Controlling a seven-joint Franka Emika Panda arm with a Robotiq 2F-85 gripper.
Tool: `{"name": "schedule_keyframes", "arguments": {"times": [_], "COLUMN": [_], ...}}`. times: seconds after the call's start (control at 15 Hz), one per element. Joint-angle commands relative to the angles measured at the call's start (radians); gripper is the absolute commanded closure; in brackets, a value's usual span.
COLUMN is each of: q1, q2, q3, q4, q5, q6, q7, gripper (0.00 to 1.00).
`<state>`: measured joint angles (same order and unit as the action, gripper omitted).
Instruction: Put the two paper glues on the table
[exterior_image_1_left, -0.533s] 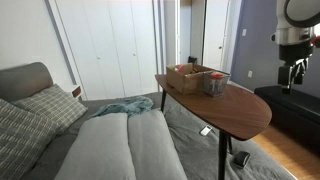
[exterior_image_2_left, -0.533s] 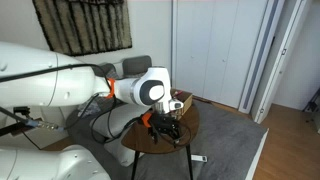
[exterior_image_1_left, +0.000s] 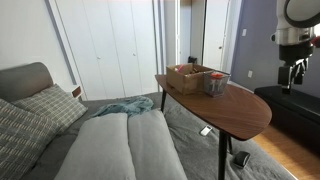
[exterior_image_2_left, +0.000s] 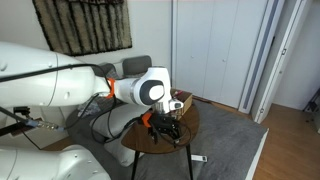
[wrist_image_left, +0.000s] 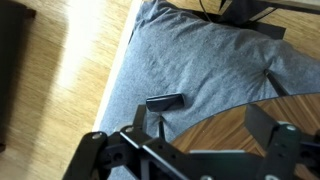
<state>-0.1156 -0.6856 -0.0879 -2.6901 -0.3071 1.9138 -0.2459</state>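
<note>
The oval dark-brown table (exterior_image_1_left: 235, 105) stands beside the sofa and also shows in an exterior view (exterior_image_2_left: 150, 146). Its rounded edge shows in the wrist view (wrist_image_left: 235, 125). On it stand a grey mesh cup (exterior_image_1_left: 216, 83) and an open cardboard box (exterior_image_1_left: 190, 77). The two paper glues show in the mesh cup in an exterior view. My gripper (exterior_image_1_left: 296, 72) hangs above the table's end away from the box; it also shows in an exterior view (exterior_image_2_left: 166, 128). In the wrist view the gripper (wrist_image_left: 200, 128) has its fingers wide apart with nothing between them.
A grey sofa with cushions (exterior_image_1_left: 110, 145) and a teal cloth (exterior_image_1_left: 125, 106) lie beside the table. A dark bench (exterior_image_1_left: 295, 108) stands near the gripper. Below are a grey rug (wrist_image_left: 200, 60), wood floor (wrist_image_left: 70, 80) and a small dark object on the rug (wrist_image_left: 165, 101).
</note>
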Motion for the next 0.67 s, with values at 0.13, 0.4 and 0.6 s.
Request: {"name": "schedule_keyframes", "arguments": {"times": [0.13, 0.4, 0.6], "q1": [0.014, 0.014, 0.096], "q2": [-0.001, -0.001, -0.024], "q3": [-0.012, -0.012, 0.001], "q4": [0.002, 0.002, 0.009], "q5": [-0.007, -0.007, 0.037], "q6": [-0.004, -0.004, 0.085], "q7": [0.007, 0.007, -0.044], "gripper": [0.00, 0.00, 0.00]}}
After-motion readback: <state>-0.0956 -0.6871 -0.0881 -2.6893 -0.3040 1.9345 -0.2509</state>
